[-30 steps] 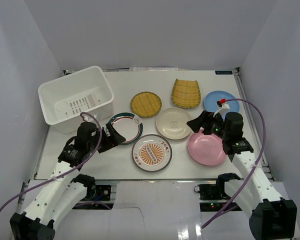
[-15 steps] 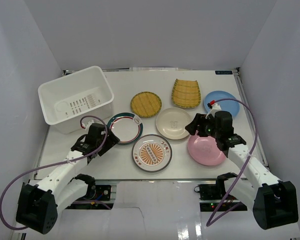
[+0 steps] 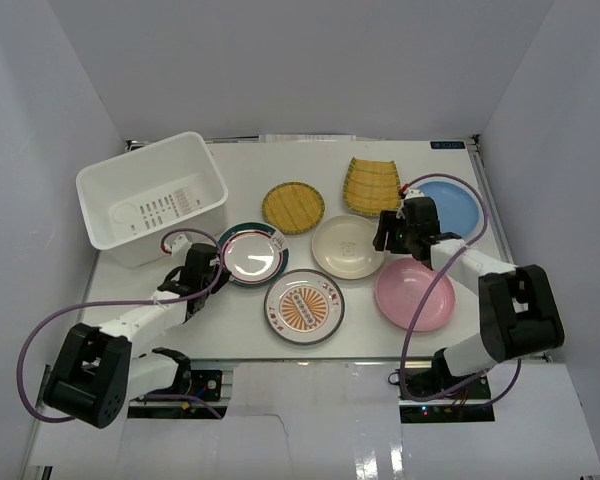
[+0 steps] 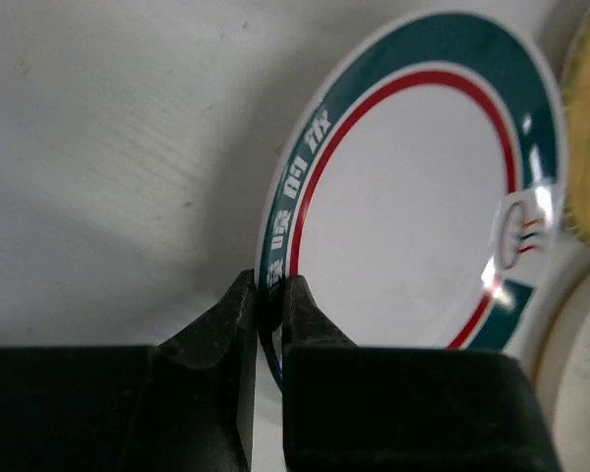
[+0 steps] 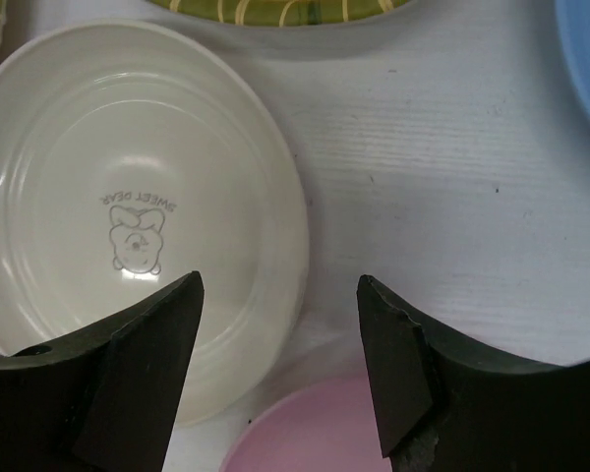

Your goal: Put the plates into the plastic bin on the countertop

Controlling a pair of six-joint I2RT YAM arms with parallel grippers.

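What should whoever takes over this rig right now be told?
Left gripper: shut on the green-rimmed plate at its rim.
Right gripper: open over the cream plate at its edge, holding nothing.
Plastic bin: far left on the countertop, empty.
Done: nothing binned.
To do: all seven plates, including the pink plate, blue plate, orange-patterned plate, round yellow plate and rectangular yellow plate.

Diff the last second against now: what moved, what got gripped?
Left claw came down to the green-rimmed plate and closed on its near-left rim; that edge looks slightly lifted. Right claw swung from over the pink plate away from the bases. It is now open over the cream plate's right edge, holding nothing. The plastic bin, the pink plate and the cream plate stayed put.
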